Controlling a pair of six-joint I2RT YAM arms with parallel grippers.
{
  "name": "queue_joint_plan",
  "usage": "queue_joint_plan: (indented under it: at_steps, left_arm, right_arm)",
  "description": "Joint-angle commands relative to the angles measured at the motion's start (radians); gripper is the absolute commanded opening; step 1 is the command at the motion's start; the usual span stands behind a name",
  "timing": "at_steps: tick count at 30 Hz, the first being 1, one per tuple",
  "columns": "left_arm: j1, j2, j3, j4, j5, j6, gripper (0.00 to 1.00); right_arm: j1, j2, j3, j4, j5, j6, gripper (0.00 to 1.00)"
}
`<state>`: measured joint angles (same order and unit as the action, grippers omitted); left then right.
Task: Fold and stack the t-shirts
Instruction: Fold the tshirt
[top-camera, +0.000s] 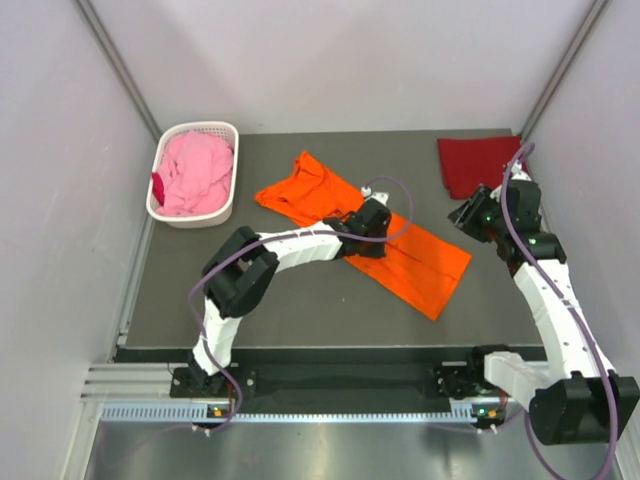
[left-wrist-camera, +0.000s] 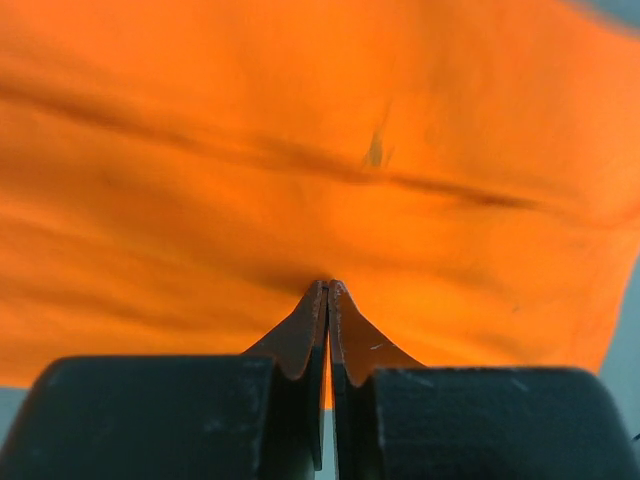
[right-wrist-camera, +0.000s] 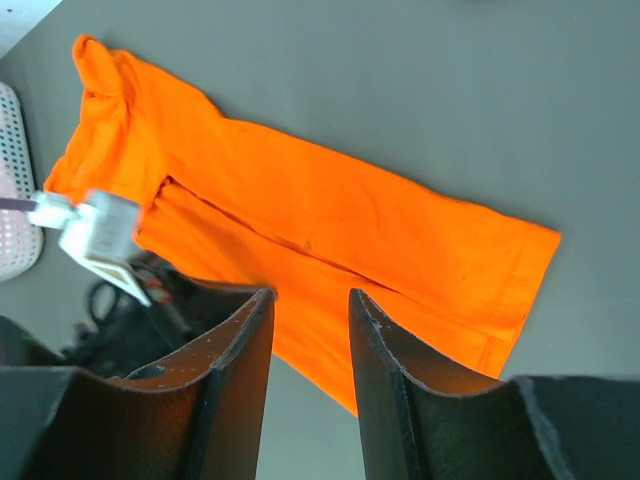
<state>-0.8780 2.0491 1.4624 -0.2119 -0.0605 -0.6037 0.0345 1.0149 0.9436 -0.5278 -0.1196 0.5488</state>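
Note:
The bright orange t-shirt (top-camera: 425, 262) lies flat on the dark table as a long diagonal strip, sleeves toward the back left. My left gripper (top-camera: 362, 246) sits at its near edge around the middle; in the left wrist view the gripper (left-wrist-camera: 329, 286) is shut, with orange cloth (left-wrist-camera: 300, 120) lying flat under its tips. My right gripper (top-camera: 463, 218) is open and empty, above the table right of the shirt; it (right-wrist-camera: 309, 296) looks down on the orange t-shirt (right-wrist-camera: 350, 220). The dark red t-shirt (top-camera: 475, 165) lies folded at the back right. The pink t-shirt (top-camera: 195, 172) is bundled in the basket.
The white lattice basket (top-camera: 222, 130) stands at the back left corner; its edge shows in the right wrist view (right-wrist-camera: 15, 200). The left arm's wrist and cable (right-wrist-camera: 100, 235) lie over the shirt's middle. Walls close in on three sides.

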Motion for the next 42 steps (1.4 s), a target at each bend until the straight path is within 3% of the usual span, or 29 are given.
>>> queue_joint_plan:
  at_steps: [1,10,27,34,35,37,42]
  left_arm:
    - [-0.03,0.011,0.044,-0.084,-0.051,-0.067,0.04]
    - [-0.079,0.031,-0.022,-0.196,-0.151,-0.166,0.02]
    - [-0.084,-0.216,-0.365,-0.336,-0.321,-0.291,0.0]
    - [-0.082,-0.351,-0.422,-0.236,-0.227,-0.275,0.09]
    - [-0.081,-0.352,-0.416,-0.222,-0.193,-0.277,0.16]
    - [-0.053,-0.345,-0.375,-0.234,-0.174,-0.281,0.22]
    - [0.151,-0.345,-0.258,-0.337,-0.208,-0.18,0.26]
  right_arm:
    - [-0.005,-0.012,0.03,-0.006,-0.008,-0.026,0.37]
    - [-0.007,0.034,0.034,-0.024,0.015,-0.053,0.38]
    - [-0.005,0.03,-0.052,-0.098,-0.011,-0.138,0.38]
    - [-0.005,0.002,-0.098,-0.069,-0.035,-0.116,0.37]
    - [-0.004,0.005,-0.106,-0.063,-0.04,-0.113,0.37]
    - [0.001,0.014,-0.13,-0.06,-0.054,-0.099,0.35]
    - [0.139,0.039,-0.16,-0.043,0.027,-0.07,0.35]
